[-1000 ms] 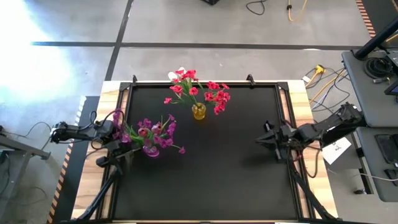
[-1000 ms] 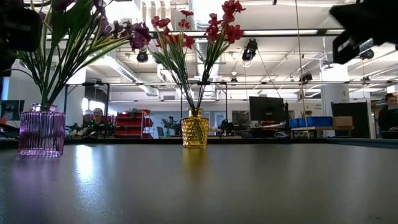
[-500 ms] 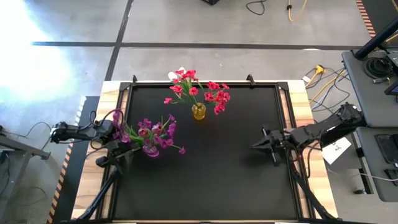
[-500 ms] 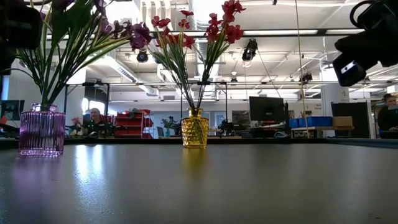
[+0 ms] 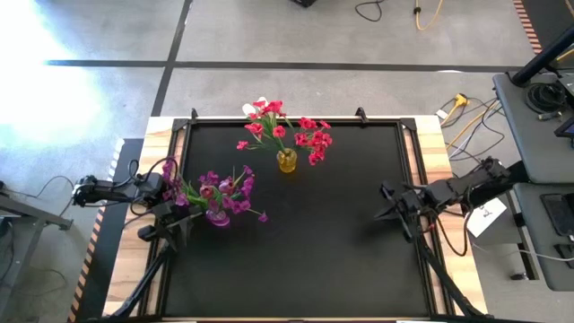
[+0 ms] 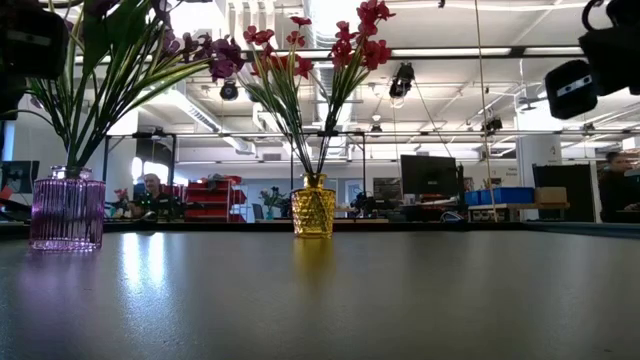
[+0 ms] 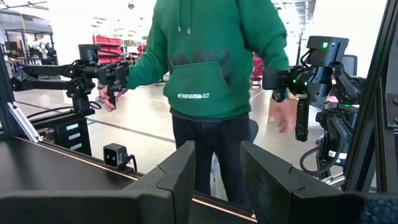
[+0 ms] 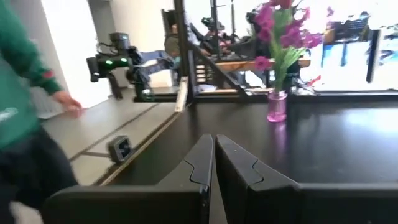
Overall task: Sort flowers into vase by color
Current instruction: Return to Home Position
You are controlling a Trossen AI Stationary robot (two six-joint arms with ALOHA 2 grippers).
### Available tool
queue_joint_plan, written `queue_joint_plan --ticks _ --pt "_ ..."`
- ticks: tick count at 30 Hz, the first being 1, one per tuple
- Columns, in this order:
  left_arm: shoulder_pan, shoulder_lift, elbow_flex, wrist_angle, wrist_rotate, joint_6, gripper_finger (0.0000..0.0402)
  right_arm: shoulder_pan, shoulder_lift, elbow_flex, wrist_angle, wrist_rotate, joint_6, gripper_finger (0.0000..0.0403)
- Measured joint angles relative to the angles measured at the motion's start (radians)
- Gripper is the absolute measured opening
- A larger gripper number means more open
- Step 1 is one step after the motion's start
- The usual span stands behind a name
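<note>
The purple bunches point(image 5: 215, 190) stand with their stems in a ribbed purple vase point(image 6: 67, 208) near the table's left edge, also seen in the right wrist view point(image 8: 277, 106). The red-pink bunches point(image 5: 287, 130) and a white tulip point(image 5: 260, 103) stand in a yellow vase point(image 6: 313, 207) near the far edge. My left gripper point(image 7: 217, 149) is open, raised just left of the purple vase point(image 5: 160, 220), and points toward the near edge. My right gripper point(image 8: 214, 146) is shut and hovers over the table's right part point(image 5: 386, 208), pointing left.
A person in a green hoodie point(image 7: 217, 62) stands just past the table's near edge, with both hands beyond it. A small camera box point(image 7: 115, 155) sits at that edge. Bare black table point(image 5: 332, 251) lies between the vases and my right gripper.
My right gripper has moved toward the table's near edge, first reaching a little farther left, then drawing back slightly to the right. The vases, the flowers and my left gripper have stayed where they were.
</note>
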State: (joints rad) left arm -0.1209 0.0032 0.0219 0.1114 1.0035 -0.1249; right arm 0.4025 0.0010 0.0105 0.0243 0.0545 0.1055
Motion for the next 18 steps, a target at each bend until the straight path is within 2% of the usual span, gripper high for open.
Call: queue_joint_plan --ticks 9,13,18 --pt "0.0 0.005 0.001 0.001 0.0 0.0 0.0114 -0.103 0.0 0.0 -0.006 -0.029 -0.066 0.0013" --pt "0.0 0.005 0.001 0.001 0.0 0.0 0.0114 -0.202 0.0 0.0 0.003 0.022 -0.098 0.0013" --pt "0.0 0.006 0.001 0.0 0.0 0.0 0.0114 -0.331 0.002 0.0 0.003 0.033 -0.162 0.0013"
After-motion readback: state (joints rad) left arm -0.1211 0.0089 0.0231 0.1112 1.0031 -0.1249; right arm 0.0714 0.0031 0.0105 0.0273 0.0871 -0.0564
